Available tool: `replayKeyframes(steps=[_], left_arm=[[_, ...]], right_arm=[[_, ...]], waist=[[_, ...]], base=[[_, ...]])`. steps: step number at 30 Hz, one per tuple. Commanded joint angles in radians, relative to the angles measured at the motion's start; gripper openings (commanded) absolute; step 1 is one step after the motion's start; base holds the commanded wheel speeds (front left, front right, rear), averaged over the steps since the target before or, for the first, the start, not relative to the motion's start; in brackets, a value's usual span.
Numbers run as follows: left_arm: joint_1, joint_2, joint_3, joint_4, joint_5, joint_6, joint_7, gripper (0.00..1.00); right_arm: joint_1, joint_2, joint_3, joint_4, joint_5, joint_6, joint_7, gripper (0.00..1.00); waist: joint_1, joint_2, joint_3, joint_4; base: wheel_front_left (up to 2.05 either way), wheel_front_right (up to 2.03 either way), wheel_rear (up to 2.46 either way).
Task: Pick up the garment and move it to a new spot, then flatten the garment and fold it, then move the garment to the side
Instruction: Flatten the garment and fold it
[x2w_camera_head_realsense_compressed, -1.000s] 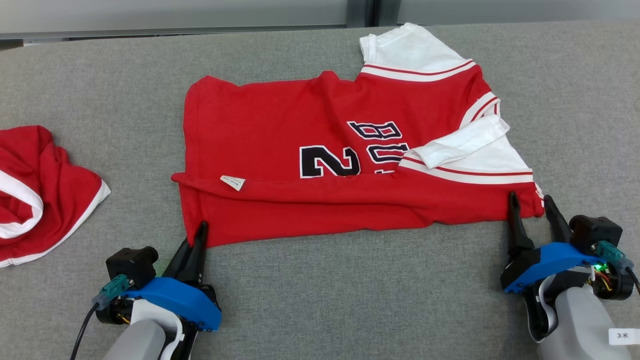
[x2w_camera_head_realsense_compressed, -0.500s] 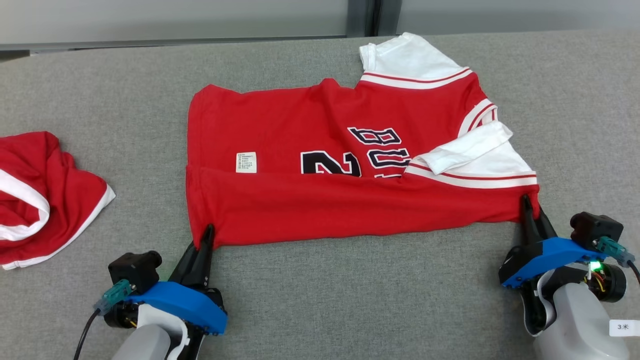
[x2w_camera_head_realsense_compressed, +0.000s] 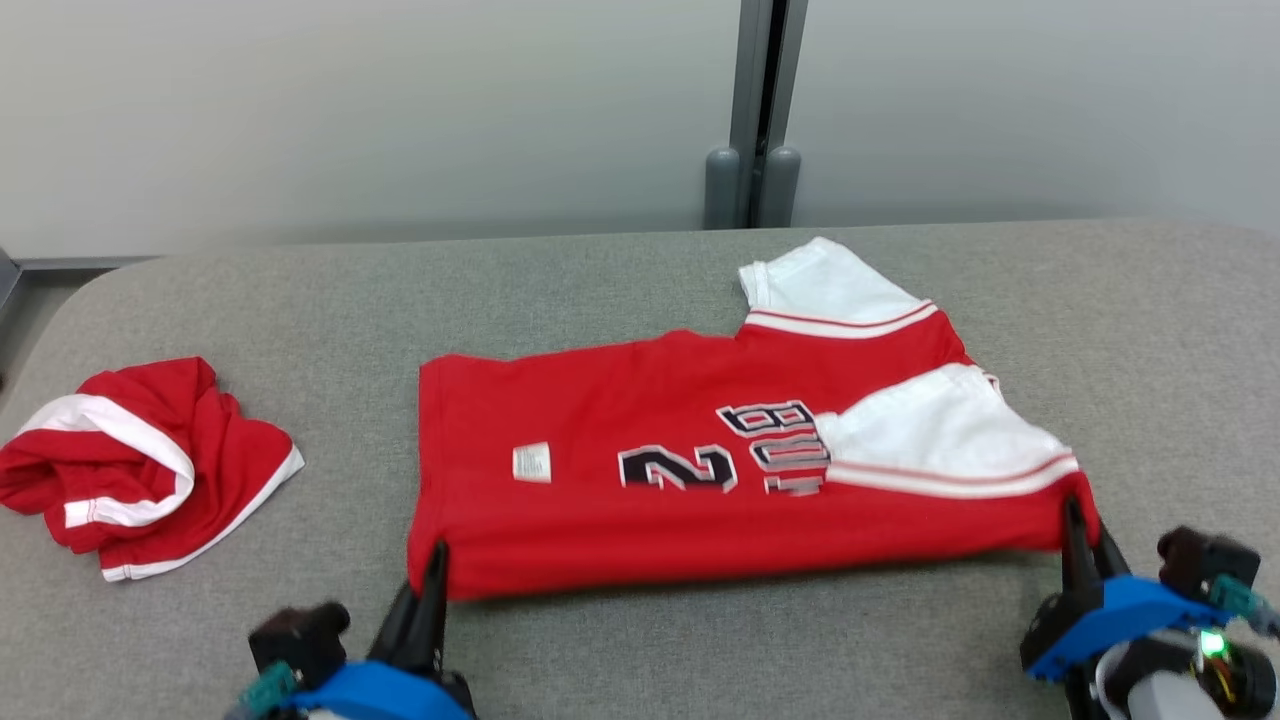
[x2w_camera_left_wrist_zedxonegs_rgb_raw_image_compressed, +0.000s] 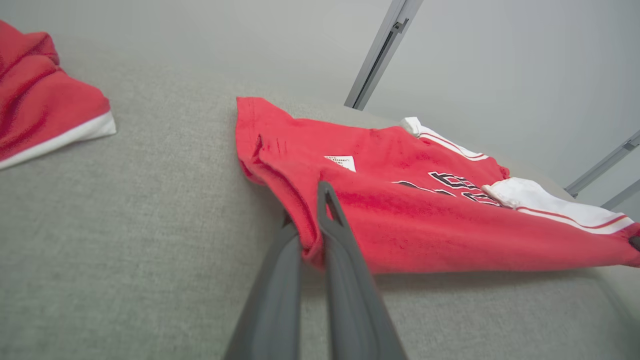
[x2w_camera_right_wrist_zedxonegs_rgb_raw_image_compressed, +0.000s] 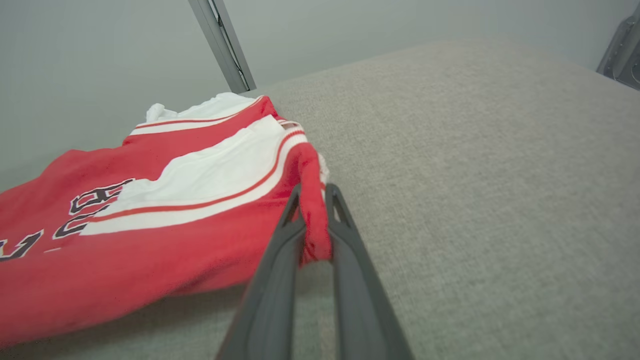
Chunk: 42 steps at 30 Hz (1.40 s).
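on grey table (x2w_camera_head_realsense_compressed: 700, 660): left gripper (x2w_camera_head_realsense_compressed: 437, 556), right gripper (x2w_camera_head_realsense_compressed: 1076, 522) clamp garment (x2w_camera_head_realsense_compressed: 620, 400) (edge raised)

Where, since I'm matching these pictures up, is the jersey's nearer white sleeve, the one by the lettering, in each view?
Head view: nearer white sleeve, right of centre on the red jersey.
Left wrist view: sleeve far right, mid-height.
Right wrist view: sleeve left of centre.
Shared landmark: black lettering beside it.
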Motion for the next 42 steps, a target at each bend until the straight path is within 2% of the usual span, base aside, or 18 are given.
replayKeyframes(steps=[1, 5, 6, 7, 13, 15, 20, 23, 27, 35, 42], left_arm=[[0.037, -0.01, 0.0, 0.014, 0.006, -0.001, 0.0, 0.0], [0.12, -0.032, 0.009, 0.06, 0.017, -0.001, 0.0, 0.0], [0.131, -0.033, 0.013, 0.071, 0.021, -0.001, 0.0, 0.29], [0.135, -0.031, 0.017, 0.083, 0.024, -0.001, 0.0, 1.0], [0.082, -0.016, 0.062, 0.054, 0.062, 0.0, 0.0, 1.0], [0.026, 0.0, 0.093, 0.038, 0.065, 0.0, 0.0, 1.0], [-0.103, 0.031, 0.088, 0.056, 0.053, 0.0, 0.0, 1.0], [-0.246, 0.068, 0.029, 0.129, -0.009, 0.0, 0.004, 1.0], [-0.353, 0.102, -0.045, 0.183, -0.09, 0.0, 0.009, 1.0], [-0.476, 0.136, -0.156, 0.271, -0.204, 0.0, 0.017, 1.0], [-0.526, 0.149, -0.271, 0.279, -0.32, 0.0, 0.016, 1.0]], right_arm=[[0.044, -0.005, -0.004, 0.007, -0.004, 0.0, 0.0, 0.0], [0.136, -0.005, -0.003, 0.017, 0.007, 0.0, 0.0, 0.0], [0.148, -0.005, -0.003, 0.011, 0.01, 0.0, 0.0, 0.3], [0.156, -0.005, -0.003, 0.007, 0.013, 0.0, 0.0, 1.0], [0.134, -0.004, -0.003, -0.047, -0.009, 0.0, 0.0, 1.0], [0.097, -0.004, 0.011, -0.082, -0.031, 0.0, 0.0, 1.0], [0.034, -0.004, 0.047, -0.101, -0.055, 0.0, 0.0, 1.0], [-0.044, -0.004, 0.101, -0.097, -0.073, 0.0, 0.0, 1.0], [-0.115, -0.004, 0.145, -0.086, -0.085, 0.0, 0.0, 1.0], [-0.229, -0.004, 0.2, -0.093, -0.105, 0.0, 0.015, 1.0], [-0.339, -0.004, 0.213, -0.127, -0.152, 0.0, 0.072, 1.0]], waist=[[0.0002, 0.0, -0.032, -0.023], [0.0002, 0.0, -0.038, -0.025], [0.0002, 0.0, -0.033, -0.025], [0.0002, 0.0, -0.027, -0.025], [0.0002, 0.0, 0.015, -0.019], [0.0002, 0.0, 0.048, -0.016], [0.0002, 0.0, 0.099, -0.017], [0.0002, 0.0, 0.158, -0.026], [0.0002, 0.0, 0.218, -0.033], [0.0002, 0.0, 0.301, -0.053], [0.0002, 0.0, 0.352, -0.053]], base=[[0.0, 0.0, 0.0], [0.0, 0.0, 0.0], [0.0, 0.0, 0.0], [0.0, 0.0, 0.0], [0.0, 0.0, 0.0], [0.0, 0.0, 0.0], [0.0, 0.0, 0.0], [0.0, 0.0, 0.0], [0.0, 0.0, 0.0], [0.0, 0.0, 0.0], [0.0, 0.0, 0.0]])
